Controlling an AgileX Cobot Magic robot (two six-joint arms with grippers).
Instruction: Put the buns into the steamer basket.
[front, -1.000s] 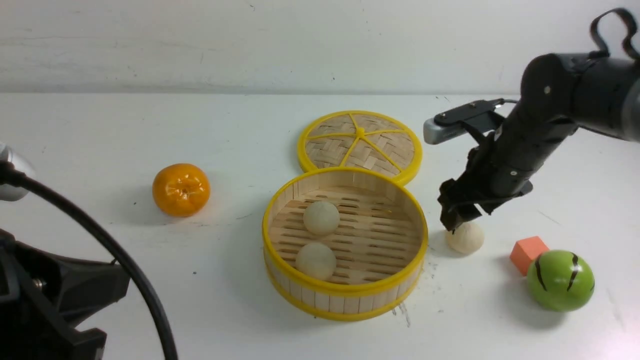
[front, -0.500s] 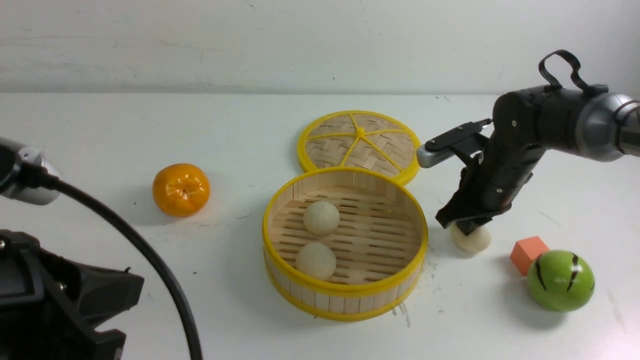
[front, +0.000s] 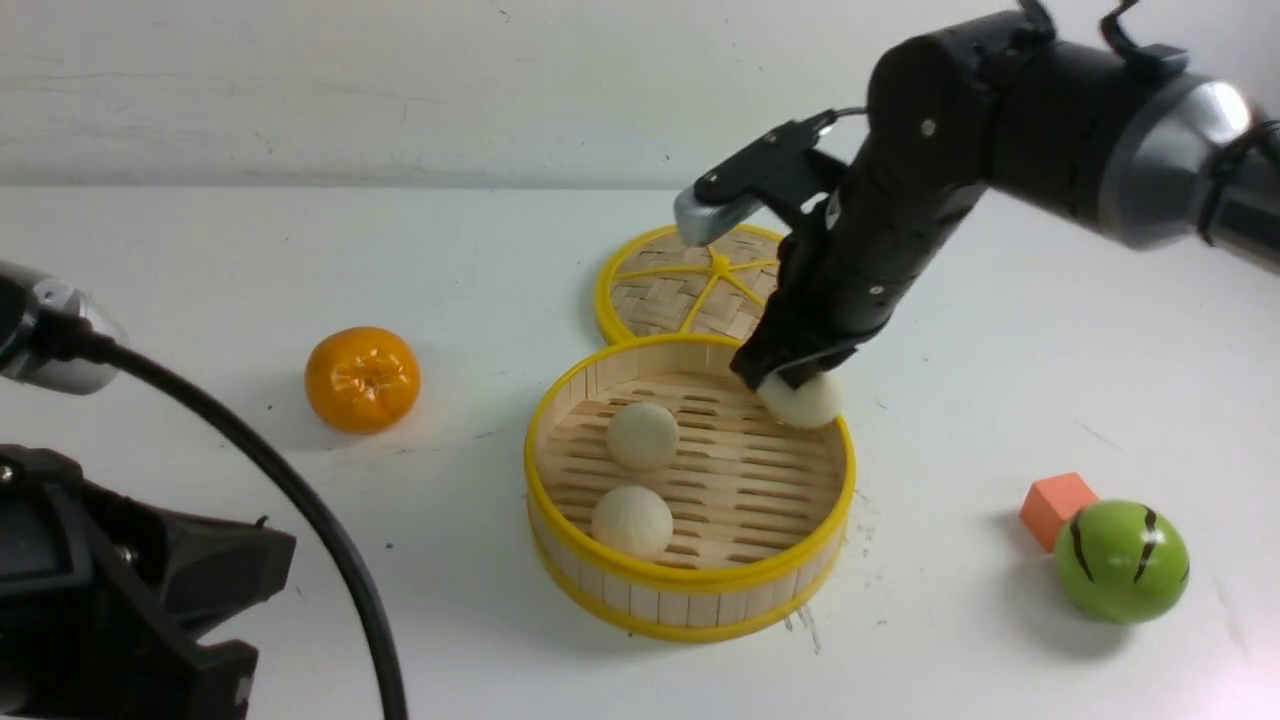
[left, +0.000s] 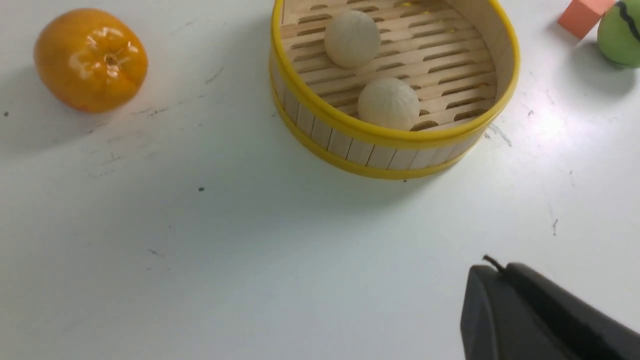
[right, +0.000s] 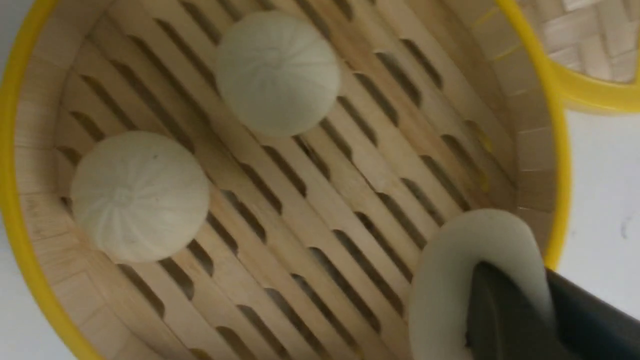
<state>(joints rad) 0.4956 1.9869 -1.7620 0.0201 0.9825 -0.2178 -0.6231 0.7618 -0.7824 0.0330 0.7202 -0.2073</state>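
My right fingers (front: 798, 376) are pinching a bun (front: 803, 402) above the steamer basket (front: 690, 578).
Below them, two buns (right: 278, 73) rest on its slats; my left fingers (left: 502, 267) are closed.

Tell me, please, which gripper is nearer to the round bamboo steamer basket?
Right. The right gripper is over the round bamboo steamer basket's far right side; the left gripper is well off to the basket's left.

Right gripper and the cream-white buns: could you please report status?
Right gripper shut on a cream-white round bun, above the round bamboo steamer basket. Two buns inside on slats. Left gripper shut, holding nothing. Nothing visibly blocking.
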